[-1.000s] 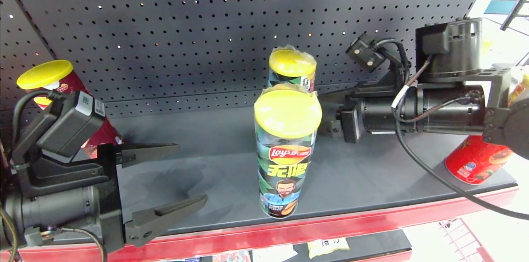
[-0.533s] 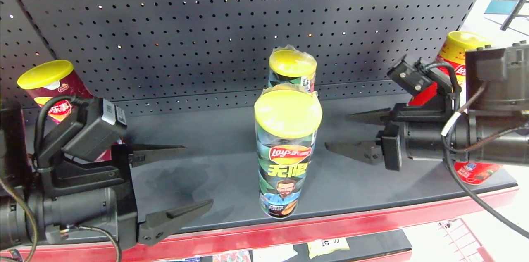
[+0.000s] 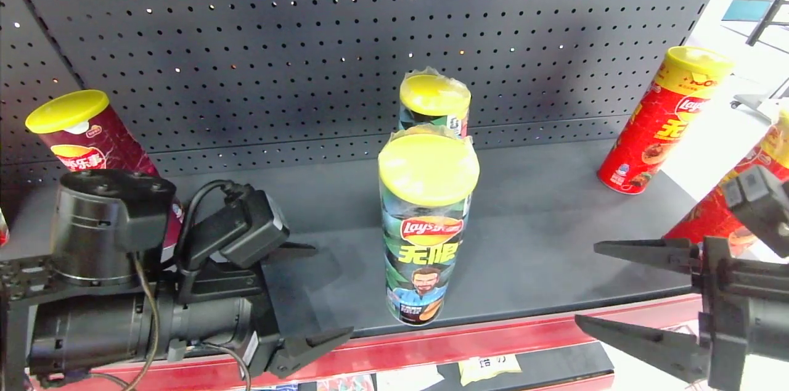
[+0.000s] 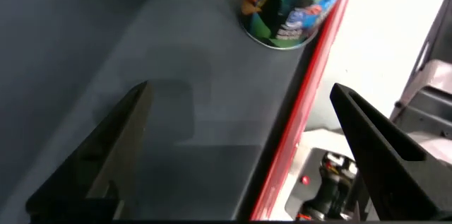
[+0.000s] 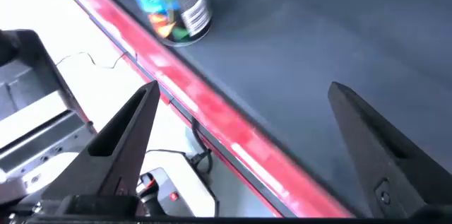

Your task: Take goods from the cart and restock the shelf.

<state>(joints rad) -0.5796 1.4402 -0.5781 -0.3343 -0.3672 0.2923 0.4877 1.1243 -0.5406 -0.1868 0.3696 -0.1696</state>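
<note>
The green-labelled can point(image 3: 425, 237) stands upright at the centre of the frame, near the front edge of the shelf point(image 3: 542, 243), with a 2nd can point(image 3: 434, 104) just behind it. The left pincer point(image 3: 317, 295), lower left, and the right pincer point(image 3: 585, 283), lower right, are both spread and empty. A red can point(image 3: 662, 119) stands upper right.

The shelf point(image 3: 542, 237) is viewed frontally from above by the head camera; its red edge point(image 4: 305, 114) and green can point(image 5: 173, 8) are seen closely from both wrists.
</note>
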